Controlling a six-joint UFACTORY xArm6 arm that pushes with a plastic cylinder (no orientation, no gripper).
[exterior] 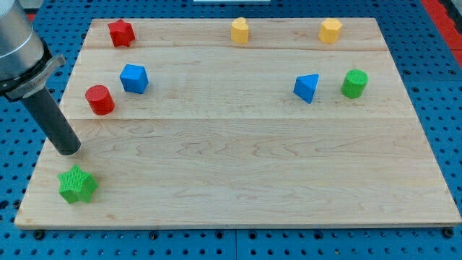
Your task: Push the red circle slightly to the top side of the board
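Circle (99, 100) — red, squat, upright — just above my tip (69, 151).

Landmark: red circle (99, 100). Blue cube (134, 79) sits just to its upper right, red star (121, 33) above it. My tip (69, 150) is below-left of it, apart. Green star (77, 185) lies farther below, blue triangle (307, 88) far right.

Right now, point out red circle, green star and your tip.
red circle (99, 99), camera view, point on its top face.
green star (77, 184), camera view, point on its top face.
my tip (68, 149), camera view, point on the rod's lower end.
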